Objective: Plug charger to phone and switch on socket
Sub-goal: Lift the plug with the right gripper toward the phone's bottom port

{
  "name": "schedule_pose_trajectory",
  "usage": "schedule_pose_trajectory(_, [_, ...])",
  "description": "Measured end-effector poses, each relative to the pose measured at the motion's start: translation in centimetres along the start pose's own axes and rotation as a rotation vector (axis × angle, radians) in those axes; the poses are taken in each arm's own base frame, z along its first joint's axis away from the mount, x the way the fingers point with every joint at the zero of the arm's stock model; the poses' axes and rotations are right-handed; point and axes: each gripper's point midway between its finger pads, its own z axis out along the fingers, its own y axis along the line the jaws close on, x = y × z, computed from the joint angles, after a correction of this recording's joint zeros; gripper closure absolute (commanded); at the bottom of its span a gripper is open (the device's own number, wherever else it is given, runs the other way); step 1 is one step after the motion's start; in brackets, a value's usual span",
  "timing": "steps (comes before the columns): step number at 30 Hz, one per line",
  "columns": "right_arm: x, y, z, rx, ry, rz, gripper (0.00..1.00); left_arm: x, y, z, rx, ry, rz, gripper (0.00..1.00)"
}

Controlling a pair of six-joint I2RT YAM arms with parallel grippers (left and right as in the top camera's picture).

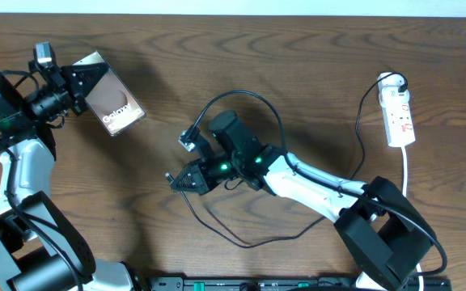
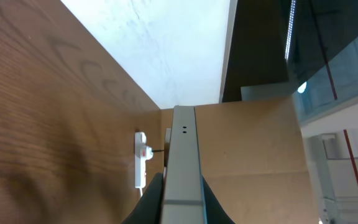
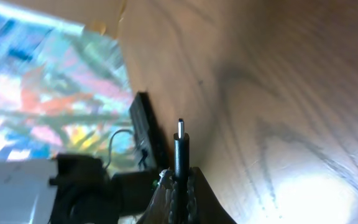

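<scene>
Right hand (image 3: 180,180) is pinched tight on the charger (image 3: 179,144) just behind its plug. The tip sticks out past the fingers, presumably so it can be pushed straight into a port. Left hand (image 2: 182,198) is clamped on the phone (image 2: 183,146), well apart from the plug hand, and seems to hold it tilted up off the worktop (image 1: 298,48) to offer an edge. The socket (image 1: 400,115) lies way off behind the right hand, opposite the phone.

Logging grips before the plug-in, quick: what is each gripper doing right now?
Left gripper: closed, holding the phone.
Right gripper: closed, holding the charger, plug tip exposed.
</scene>
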Motion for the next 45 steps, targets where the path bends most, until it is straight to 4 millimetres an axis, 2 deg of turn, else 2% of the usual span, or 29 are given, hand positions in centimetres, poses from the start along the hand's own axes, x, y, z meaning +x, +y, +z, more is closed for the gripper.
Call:
schedule_pose_trajectory(4, [-0.1, 0.3, -0.6, -0.039, 0.008, -0.055, 0.99, 0.3, -0.1, 0.0, 0.006, 0.015, 0.017, 0.93])
schedule_pose_trajectory(6, [-0.7, -0.1, -1.5, -0.048, -0.010, -0.079, 0.99, 0.4, -0.1, 0.0, 0.009, 0.021, 0.023, 0.93])
schedule_pose_trajectory(12, [-4.7, -0.9, -5.4, -0.107, -0.139, -0.176, 0.99, 0.5, -0.2, 0.0, 0.012, 0.029, 0.034, 0.93])
schedule_pose_trajectory(16, [-6.4, -2.5, -7.1, -0.137, -0.195, -0.177, 0.99, 0.6, -0.3, 0.0, 0.015, 0.036, 0.041, 0.93])
schedule_pose_trajectory(19, [-7.1, -3.5, -7.4, -0.181, -0.214, -0.166, 0.99, 0.7, -0.3, 0.1, 0.016, 0.039, 0.045, 0.93])
schedule_pose_trajectory(22, [-6.9, -3.9, -6.8, -0.244, -0.197, -0.143, 0.99, 1.0, -0.3, 0.5, 0.019, 0.052, 0.052, 0.93])
schedule_pose_trajectory(26, [-6.1, -2.5, -5.8, -0.340, -0.152, -0.192, 0.99, 1.7, -0.5, 1.5, 0.025, 0.081, 0.078, 0.92])
schedule_pose_trajectory(29, [-5.0, 0.0, -4.7, -0.411, -0.106, -0.274, 0.99, 2.3, -0.6, 2.2, 0.031, 0.103, 0.104, 0.92])
schedule_pose_trajectory(34, [-4.8, 2.8, -4.4, -0.469, -0.108, -0.377, 0.99, 2.4, -0.6, 2.7, 0.030, 0.106, 0.125, 0.92])
schedule_pose_trajectory(38, [-5.6, 3.8, -5.0, -0.479, -0.148, -0.388, 0.99, 1.8, -0.5, 3.0, 0.013, 0.069, 0.144, 0.92])
schedule_pose_trajectory(45, [-6.6, 3.7, -5.2, -0.470, -0.172, -0.271, 0.99, 1.5, -0.5, 4.0, -0.002, 0.038, 0.165, 0.93])
